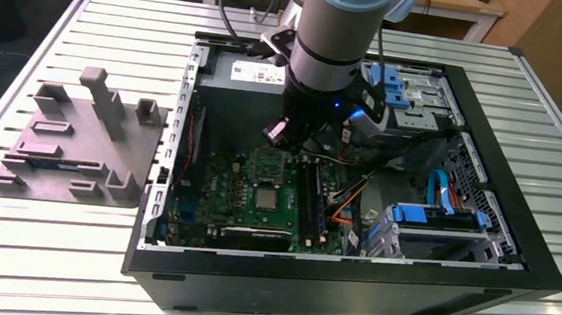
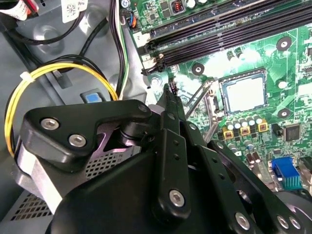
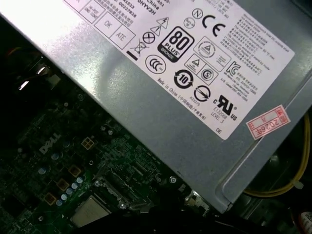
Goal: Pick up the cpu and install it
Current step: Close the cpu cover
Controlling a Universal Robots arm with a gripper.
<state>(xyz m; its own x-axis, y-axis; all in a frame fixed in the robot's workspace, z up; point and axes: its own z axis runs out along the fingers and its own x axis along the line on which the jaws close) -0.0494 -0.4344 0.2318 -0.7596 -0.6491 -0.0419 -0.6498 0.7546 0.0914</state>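
Reaching straight down into the computer case (image 1: 542, 277), we hold our hand (image 1: 300, 145) empty, fingers together, over the circuit board (image 1: 256, 216); the chip (image 1: 266, 199) lies flat in its socket (image 2: 242, 93), square-on.

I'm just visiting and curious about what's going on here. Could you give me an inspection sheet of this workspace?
Surface: slatted metal table carrying an open PC case.
Job's things: cpu lying in the motherboard socket.
Clutter: grey moulded tray beside the case.
Grippers: gripper above the motherboard, apart from the cpu.
Cables: yellow loop and blue cable inside the case.
Surroundings: wooden furniture beyond the table.
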